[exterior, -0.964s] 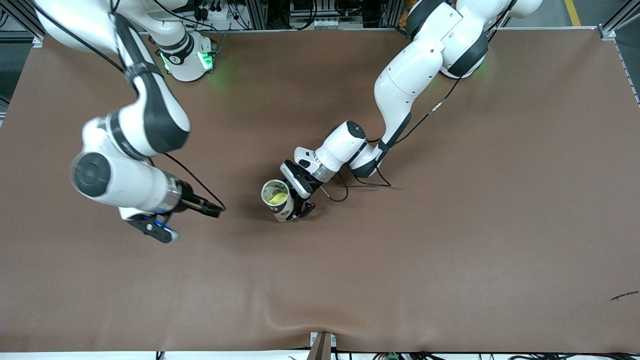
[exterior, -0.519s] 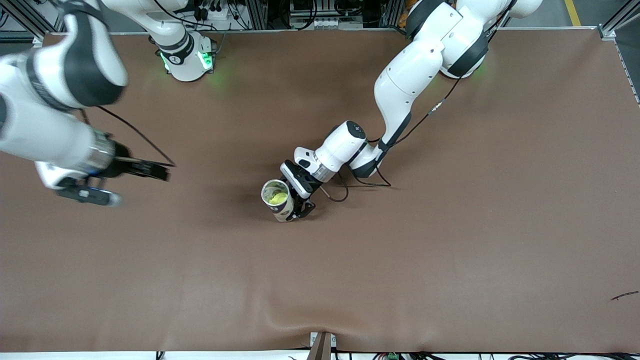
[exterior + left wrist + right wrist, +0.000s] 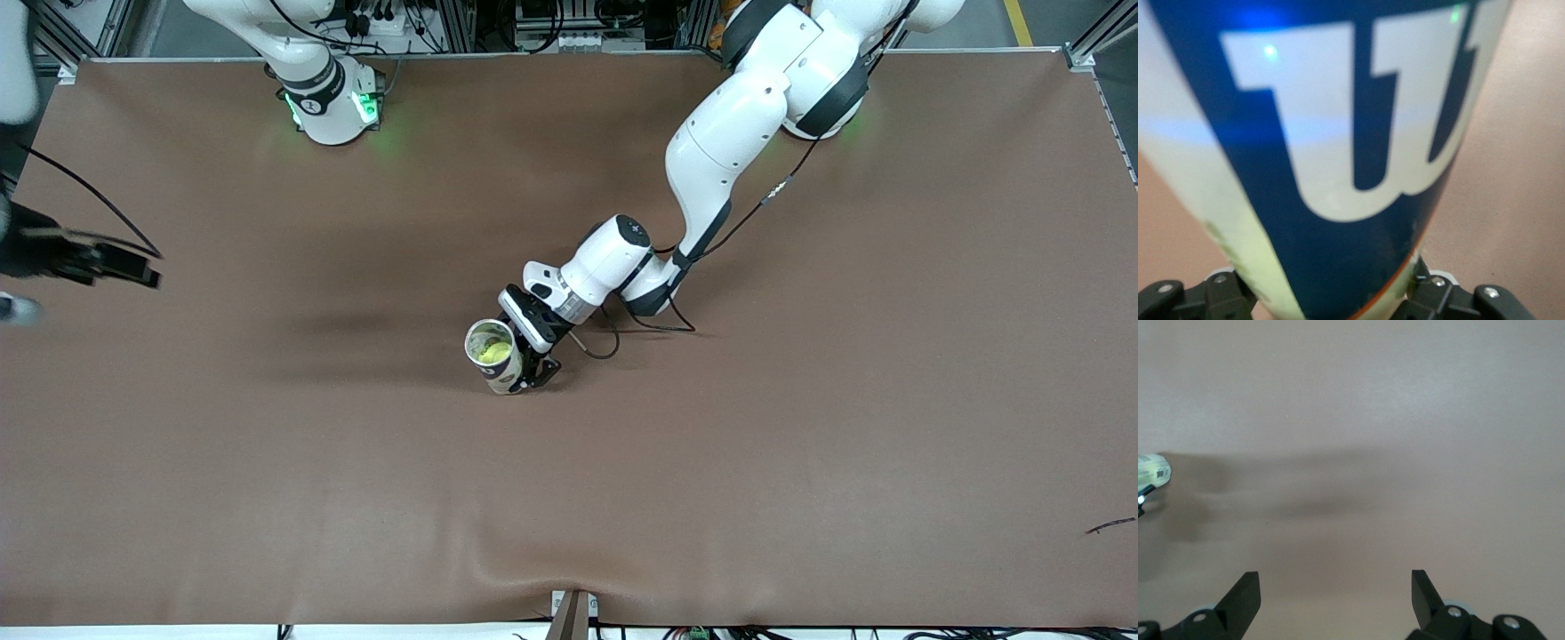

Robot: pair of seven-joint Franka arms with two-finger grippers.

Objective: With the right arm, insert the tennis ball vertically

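A robot lab, two white robot arms on a brown table, wires and metal frames along the edge

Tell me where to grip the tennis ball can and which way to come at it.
Grip the tennis ball can on its side wall at mid-height, coming in level from the side, probably. It stands upright with its open mouth up and a ball inside, so the top gives no hold. The left end effector is at its wall this way; the right end effector is open, empty.
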